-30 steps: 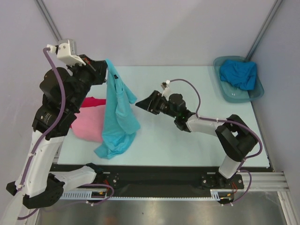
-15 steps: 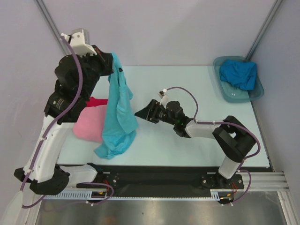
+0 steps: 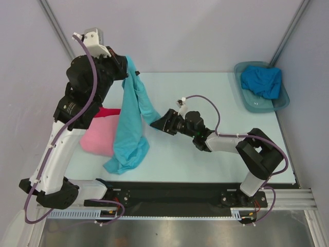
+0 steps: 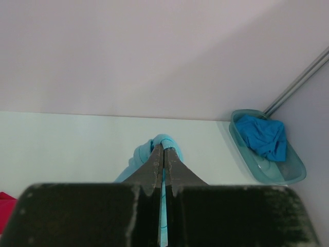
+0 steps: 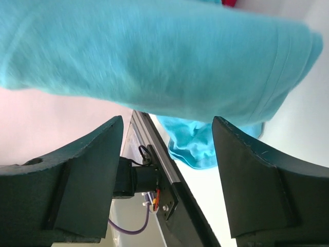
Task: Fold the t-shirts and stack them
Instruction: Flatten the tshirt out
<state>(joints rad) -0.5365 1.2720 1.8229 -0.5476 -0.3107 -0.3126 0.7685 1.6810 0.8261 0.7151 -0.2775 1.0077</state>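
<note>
My left gripper point(image 3: 123, 66) is raised at the back left, shut on the top of the turquoise t-shirt point(image 3: 131, 121), which hangs down with its lower end bunched on the table. In the left wrist view the cloth point(image 4: 163, 141) shows pinched between the closed fingers. My right gripper point(image 3: 158, 122) is open beside the shirt's hanging sleeve, with the turquoise fabric point(image 5: 154, 56) just above its spread fingers point(image 5: 257, 175). A pink t-shirt point(image 3: 97, 136) lies on the left with a red one point(image 3: 107, 111) behind it. The deeper blue t-shirt point(image 3: 262, 81) lies in the tub.
The teal translucent tub point(image 3: 245, 100) sits at the back right corner, also seen in the left wrist view as the tub point(image 4: 267, 170). The black rail point(image 3: 169, 193) runs along the table's near edge.
The left gripper has moved right with the turquoise shirt. The right gripper has stayed near the hanging sleeve.
</note>
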